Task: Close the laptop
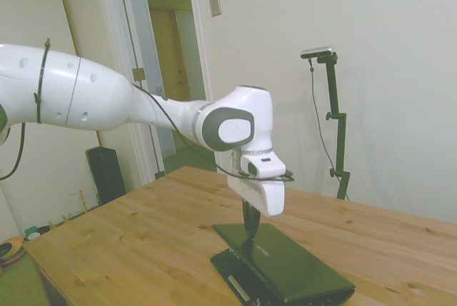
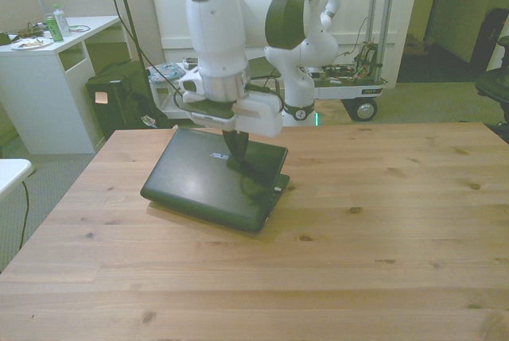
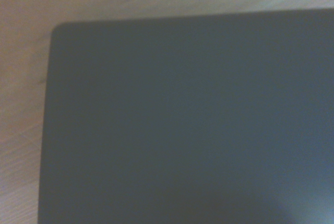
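the laptop [image 2: 211,178] lies on the wooden table [image 2: 382,230], toward the front view's left and near the far edge. its black lid is partly closed, still tilted up off the base; in the side view a gap shows along the near edge, with a bit of the silver strip peeking out. the white arm [image 1: 107,99] reaches over the table and points its gripper [image 2: 236,160] straight down onto the lid, near the lid's back edge, at about 12 o'clock from the lid's middle in the front view. the dark tip touches the lid in both big views. the fingers look like one dark stick pressed together, but it is hard to be sure, so i cannot tell if the claw is released or clenched. the wrist view is blurry and shows only the dark lid [image 3: 198,125] with one round corner and pale wood around it. nothing else sits on the table near the laptop. past the table, at about 10 o'clock in the front view, stands a white desk [image 2: 48,79] with a green can [image 2: 53,27] on top. at about 1 o'clock a low cart on wheels [image 2: 354,87] stands on the floor. in the side view an open doorway [image 1: 171,63] is behind the arm.
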Controlling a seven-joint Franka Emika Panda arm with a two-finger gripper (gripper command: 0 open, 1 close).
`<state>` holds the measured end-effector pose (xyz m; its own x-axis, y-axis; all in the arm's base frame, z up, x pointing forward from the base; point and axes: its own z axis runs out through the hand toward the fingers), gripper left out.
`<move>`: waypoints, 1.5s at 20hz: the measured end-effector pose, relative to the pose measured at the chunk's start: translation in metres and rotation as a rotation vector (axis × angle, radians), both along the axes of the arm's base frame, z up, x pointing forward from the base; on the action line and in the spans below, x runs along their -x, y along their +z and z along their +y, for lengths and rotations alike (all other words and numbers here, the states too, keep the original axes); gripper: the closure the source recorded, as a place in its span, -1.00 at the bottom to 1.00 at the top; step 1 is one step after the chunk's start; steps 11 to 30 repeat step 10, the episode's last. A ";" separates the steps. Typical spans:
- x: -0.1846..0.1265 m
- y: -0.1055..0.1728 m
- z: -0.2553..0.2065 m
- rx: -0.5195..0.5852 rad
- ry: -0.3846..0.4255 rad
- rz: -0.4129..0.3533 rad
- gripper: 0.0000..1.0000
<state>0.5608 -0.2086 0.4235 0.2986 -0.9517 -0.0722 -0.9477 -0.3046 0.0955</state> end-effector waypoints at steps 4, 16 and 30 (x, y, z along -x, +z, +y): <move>-0.002 -0.034 0.009 0.007 0.007 0.038 1.00; 0.019 0.035 0.043 0.012 0.098 -0.097 1.00; 0.019 0.035 0.043 0.012 0.098 -0.097 1.00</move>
